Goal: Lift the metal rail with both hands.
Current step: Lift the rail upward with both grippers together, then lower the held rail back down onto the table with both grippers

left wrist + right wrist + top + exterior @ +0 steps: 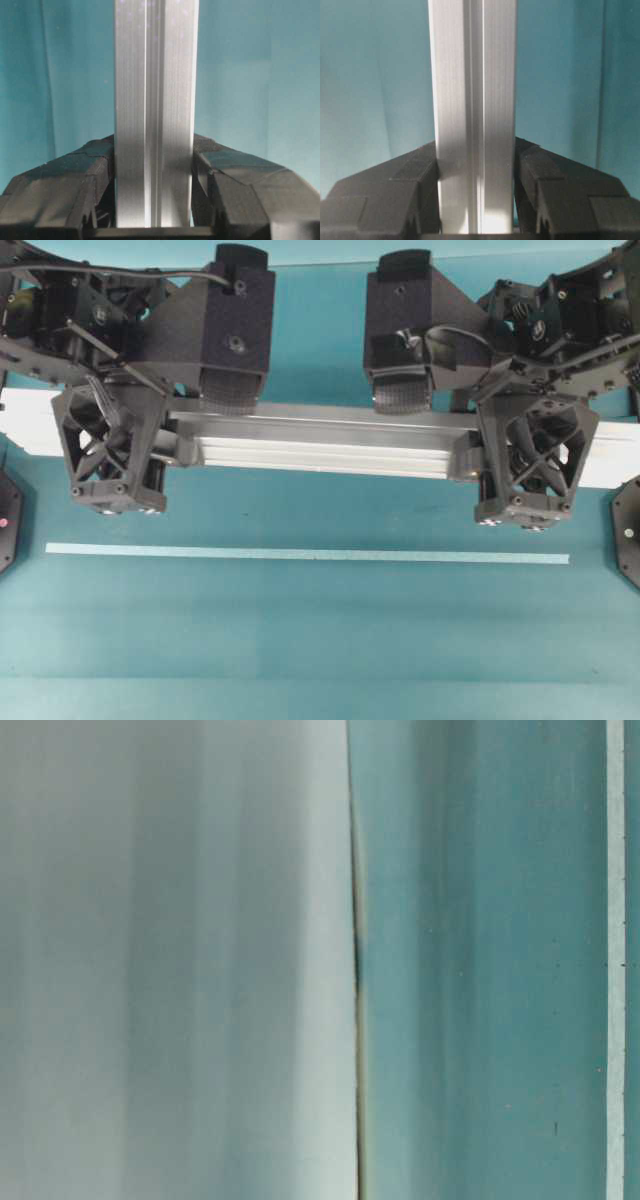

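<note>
The metal rail [320,445], a silver grooved aluminium bar, lies level across the middle of the overhead view. My left gripper [175,445] is shut on its left part and my right gripper [470,455] on its right part. In the left wrist view the rail [155,100] runs straight up from the gripper [154,165], with both black fingers pressed against its sides. The right wrist view shows the same: the rail [472,75] is clamped in the gripper [476,160]. Only teal table shows behind the rail.
A thin pale-teal strip [300,555] lies on the teal table in front of the rail, and shows as the strip [615,960] in the table-level view. The rail runs on beyond both grippers. A blurred pale surface [170,960] fills that view's left half.
</note>
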{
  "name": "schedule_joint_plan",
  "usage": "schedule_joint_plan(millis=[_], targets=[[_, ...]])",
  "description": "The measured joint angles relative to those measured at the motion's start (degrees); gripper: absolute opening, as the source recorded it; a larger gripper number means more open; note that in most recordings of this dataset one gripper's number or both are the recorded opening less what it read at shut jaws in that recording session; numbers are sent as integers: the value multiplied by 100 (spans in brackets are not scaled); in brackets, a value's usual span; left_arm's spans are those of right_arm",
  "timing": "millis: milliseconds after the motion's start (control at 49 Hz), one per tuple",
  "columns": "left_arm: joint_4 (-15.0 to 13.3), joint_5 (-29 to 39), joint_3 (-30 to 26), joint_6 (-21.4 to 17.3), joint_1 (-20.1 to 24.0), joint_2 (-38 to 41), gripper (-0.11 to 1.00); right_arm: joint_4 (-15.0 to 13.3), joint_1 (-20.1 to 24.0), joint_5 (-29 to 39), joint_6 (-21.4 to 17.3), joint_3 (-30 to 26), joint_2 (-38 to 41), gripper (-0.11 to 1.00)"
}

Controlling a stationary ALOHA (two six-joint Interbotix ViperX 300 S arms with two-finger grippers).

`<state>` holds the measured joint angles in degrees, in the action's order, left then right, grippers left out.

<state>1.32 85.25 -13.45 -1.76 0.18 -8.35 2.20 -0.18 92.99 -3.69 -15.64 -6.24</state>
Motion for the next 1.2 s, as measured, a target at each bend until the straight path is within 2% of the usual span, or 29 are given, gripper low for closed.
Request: schedule_joint_plan(millis=[327,408,633,1000,1204], targets=[[0,0,18,0,-9,9,36,-26,0,-9,9,79,-26,38],[0,-53,185,9,-9,9,35,-26,0,-26,18,237,-35,38],[0,-791,1266,62,-18,9,35,-35,-35,-475,334,1230,-26,38],[0,-2531,3146,26,-9,-9,35,-35,-70,-2171,527,2839,-62,38],[0,-3357,3823,158,79,-9,36,-35,-62,-3226,519,3718,35,38]])
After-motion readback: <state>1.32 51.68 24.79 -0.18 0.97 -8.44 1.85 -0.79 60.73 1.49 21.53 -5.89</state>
